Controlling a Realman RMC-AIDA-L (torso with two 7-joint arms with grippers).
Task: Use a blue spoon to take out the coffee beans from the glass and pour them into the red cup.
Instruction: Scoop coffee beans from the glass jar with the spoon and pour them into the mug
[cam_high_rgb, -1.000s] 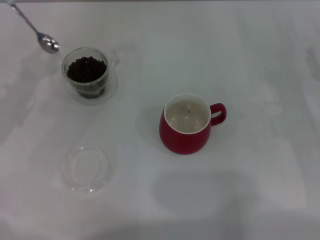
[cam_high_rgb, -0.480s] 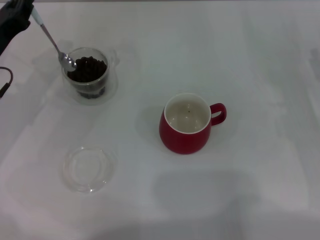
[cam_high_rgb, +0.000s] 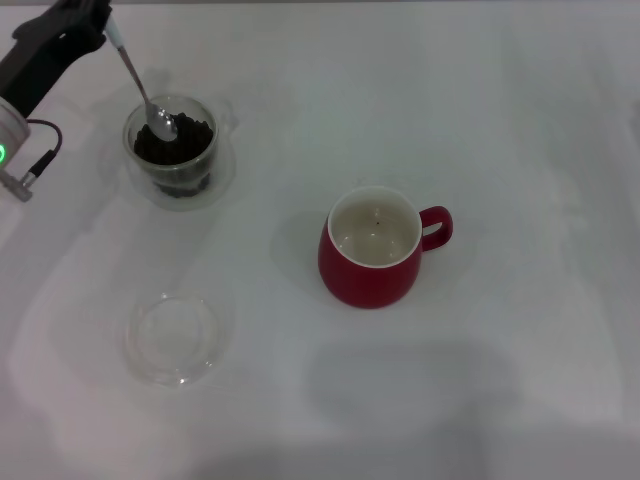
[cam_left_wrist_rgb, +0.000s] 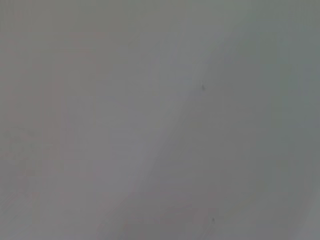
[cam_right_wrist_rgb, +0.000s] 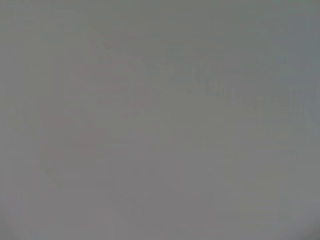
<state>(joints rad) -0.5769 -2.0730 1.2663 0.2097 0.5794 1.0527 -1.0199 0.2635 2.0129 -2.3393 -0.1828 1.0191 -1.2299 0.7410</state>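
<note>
In the head view the clear glass (cam_high_rgb: 172, 150) stands at the far left, holding a dark heap of coffee beans (cam_high_rgb: 185, 140). My left gripper (cam_high_rgb: 100, 22) reaches in from the top left corner and is shut on the pale handle of the blue spoon (cam_high_rgb: 140, 82). The spoon slants down so that its silver bowl sits just inside the glass rim, over the beans. The red cup (cam_high_rgb: 372, 250) stands upright mid-table, its cream inside nearly bare and its handle to the right. My right gripper is out of view. Both wrist views show only bare pale surface.
The glass stands on a shallow clear saucer (cam_high_rgb: 222, 165). A second flat clear glass dish (cam_high_rgb: 172, 338) lies nearer the front left. The white table (cam_high_rgb: 520, 150) stretches to the right of the red cup.
My left arm has come in from the top left corner, carrying the spoon rightward. The spoon's bowl went from outside the glass's left rim to inside it, above the beans.
</note>
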